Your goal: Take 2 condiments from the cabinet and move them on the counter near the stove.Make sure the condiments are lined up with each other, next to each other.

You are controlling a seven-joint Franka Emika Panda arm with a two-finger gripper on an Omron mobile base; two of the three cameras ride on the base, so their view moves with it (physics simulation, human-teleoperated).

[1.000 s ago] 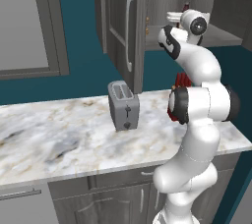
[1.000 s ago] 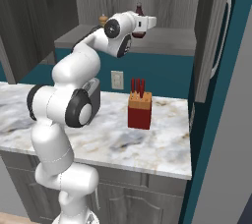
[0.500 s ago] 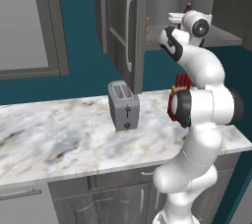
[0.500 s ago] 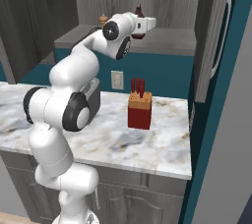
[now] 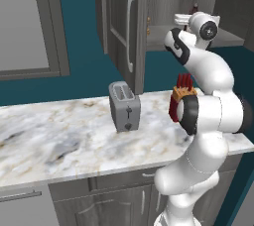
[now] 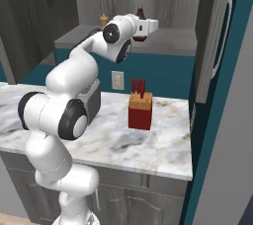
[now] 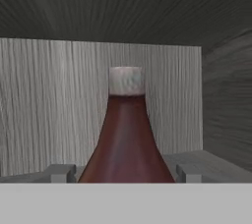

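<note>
Condiments: the dark red-brown bottle [image 7: 126,134] is held upright in the gripper at the cabinet shelf [image 6: 173,41], pale cap up; the tan shaker [image 6: 103,20] stands further left on the same shelf, well apart from it. Neither has left the cabinet [image 5: 134,31], so the task reads as at its first pick.

Gripper [image 7: 118,173]: reached into the open cabinet at shelf height. In the hand view the two finger tips [image 7: 60,173] sit one on each side of the bottle's wide lower body, with the bottle centred between them. Jaws hold the bottle, though the contact line is hidden at the bottom edge. Judgement: a low, level approach suits this shape, since the body is broad at the base and narrows to the neck, so a grip lower down should be steadier.

Surroundings: cabinet door [image 5: 121,27] stands swung open to the left of the arm. On the marble surface [image 5: 59,136] below are a grey toaster [image 5: 124,106] and a red knife block [image 6: 140,110], the block almost under the shelf.

Obstructions (judgement): the shelf edge and door limit the way out; the knife block handles stand in the likely descent path. The stove cannot be seen from here.
</note>
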